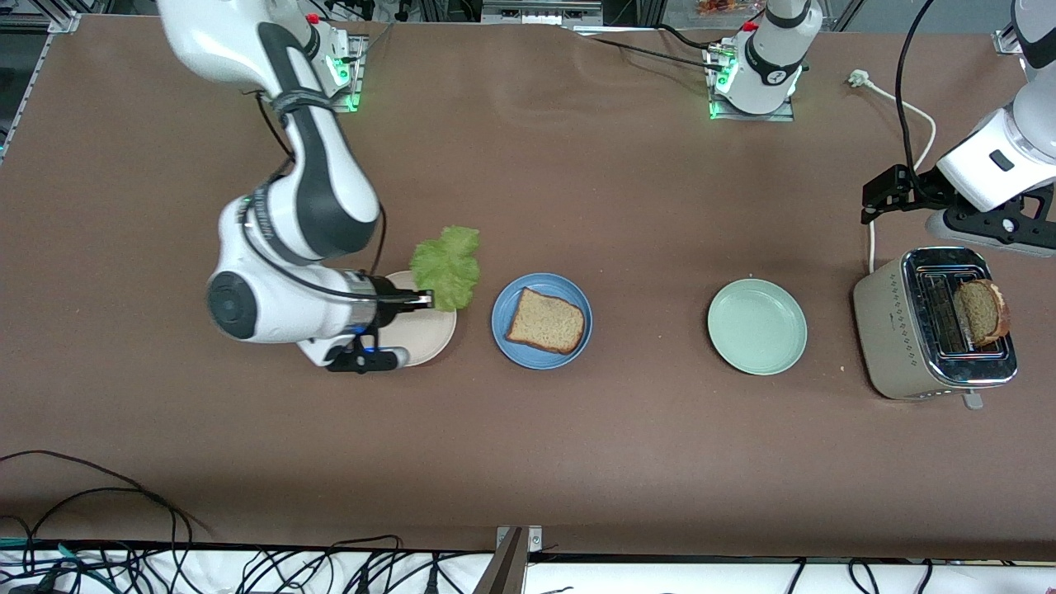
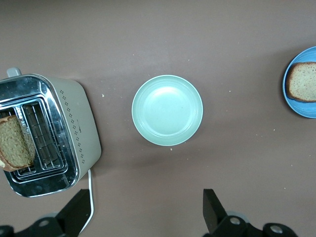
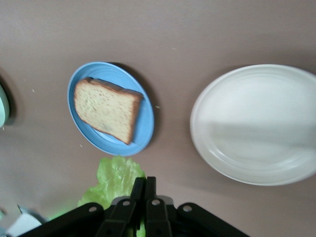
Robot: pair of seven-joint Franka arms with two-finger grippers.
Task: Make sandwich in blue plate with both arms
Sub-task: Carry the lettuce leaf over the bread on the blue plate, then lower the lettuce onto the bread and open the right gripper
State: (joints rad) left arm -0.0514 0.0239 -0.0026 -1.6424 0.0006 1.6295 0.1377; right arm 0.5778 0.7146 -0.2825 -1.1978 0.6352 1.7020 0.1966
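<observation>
While the brown table [image 1: 577,206] carries everything in one row, the right arm [image 1: 305,190] reaches down over the beige plate [image 1: 429,338] at its own end, and the left arm [image 1: 998,165] hangs over the toaster [image 1: 907,338] at the other end. The toaster stands nearest the left arm's end, with a slice of toast [image 1: 982,312] standing in one slot. Beside it, toward the middle, lies the mint plate [image 1: 756,326], bare. Next comes the blue plate [image 1: 516,318] with one bread slice [image 1: 546,320] lying flat on it — no second slice on top. The beige plate sits just beside the blue one.

The right gripper [image 1: 422,299] is over the beige plate, its fingers pressed together on the edge of the lettuce [image 1: 447,266], which hangs lifted off the table between the beige and blue plates. The left gripper [image 2: 148,210] is over the table beside the toaster and the mint plate — fingers spread wide, holding nothing.
</observation>
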